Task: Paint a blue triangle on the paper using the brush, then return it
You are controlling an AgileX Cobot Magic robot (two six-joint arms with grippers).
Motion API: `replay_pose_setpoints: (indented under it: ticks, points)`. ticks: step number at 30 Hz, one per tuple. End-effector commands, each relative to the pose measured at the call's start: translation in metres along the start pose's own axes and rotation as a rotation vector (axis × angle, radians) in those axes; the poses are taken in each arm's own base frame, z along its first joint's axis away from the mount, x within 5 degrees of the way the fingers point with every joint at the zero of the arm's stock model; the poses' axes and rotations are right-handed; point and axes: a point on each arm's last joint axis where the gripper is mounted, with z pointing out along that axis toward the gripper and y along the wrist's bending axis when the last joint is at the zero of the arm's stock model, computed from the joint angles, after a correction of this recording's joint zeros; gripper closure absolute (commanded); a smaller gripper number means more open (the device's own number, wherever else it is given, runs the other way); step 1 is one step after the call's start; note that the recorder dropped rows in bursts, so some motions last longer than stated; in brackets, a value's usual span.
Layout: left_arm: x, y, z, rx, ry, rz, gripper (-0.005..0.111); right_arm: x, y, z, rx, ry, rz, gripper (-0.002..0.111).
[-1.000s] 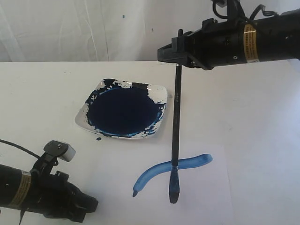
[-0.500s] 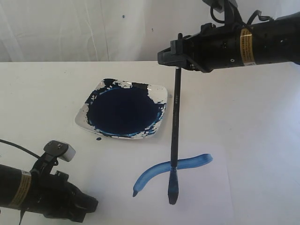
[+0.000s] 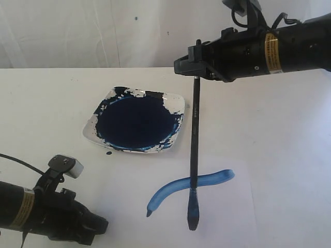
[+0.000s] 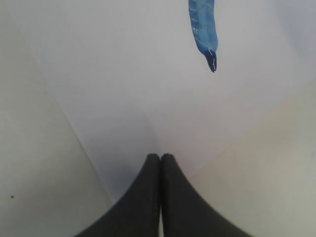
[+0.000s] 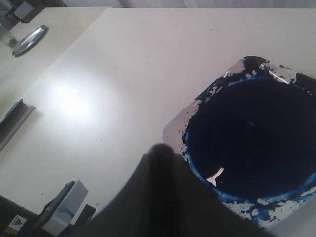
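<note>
The right gripper [image 3: 196, 71] pinches the brush [image 3: 193, 150] at the top of its handle, tip down above the paper [image 3: 227, 212] (near the blue stroke [image 3: 207, 181]). The brush seems light and stiff, with a thin handle that may slip, so this high grip suits it.

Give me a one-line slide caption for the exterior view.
Right pincer holds the brush upright, its tip hovering over the paper just past a single curved blue stroke, paint dish nearby.
</note>
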Motion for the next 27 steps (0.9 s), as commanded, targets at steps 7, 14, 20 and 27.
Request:
replay_pose_setpoints:
  ticks: [7,14,20,27]
  points:
    - [0.003,0.001,0.001,-0.021,0.024,0.019,0.107,0.0,-0.002,-0.001,0.02,-0.003,0.004,0.108]
    - [0.003,0.001,0.001,-0.021,0.024,0.019,0.107,-0.001,-0.004,-0.001,0.044,-0.012,-0.005,0.108]
    - [0.003,0.001,0.001,-0.021,0.024,0.019,0.107,-0.003,-0.007,-0.001,0.079,-0.025,-0.018,0.108]
    - [0.003,0.001,0.001,-0.021,0.024,0.019,0.107,-0.004,-0.015,-0.008,0.099,-0.036,-0.03,0.108]
